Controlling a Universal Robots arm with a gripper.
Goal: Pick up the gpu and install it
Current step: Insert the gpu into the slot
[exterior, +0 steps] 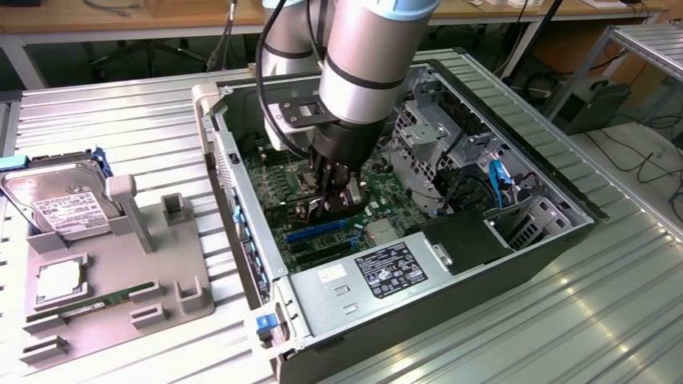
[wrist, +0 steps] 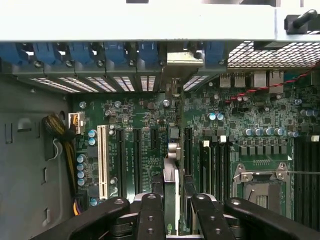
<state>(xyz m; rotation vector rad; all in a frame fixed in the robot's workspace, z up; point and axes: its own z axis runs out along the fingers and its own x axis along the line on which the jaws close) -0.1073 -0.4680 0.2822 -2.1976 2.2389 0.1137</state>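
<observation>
Fingers (wrist: 172, 210) clamp the gpu (wrist: 171, 187) edge-on, upright above the motherboard (wrist: 150, 120), its bracket toward the case (exterior: 513, 264) rear slots.

Bright even overhead light, glare on table (exterior: 597, 320), case interior (wrist: 35, 165) dim

gpu (wrist: 171, 185) lower edge behind fingers (wrist: 150, 215)

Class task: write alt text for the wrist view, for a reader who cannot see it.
The black gripper holds a thin dark expansion card edge-on above a green motherboard inside an open computer case. A white slot and black slots run alongside the card, and blue clips line the case's rear wall.
</observation>
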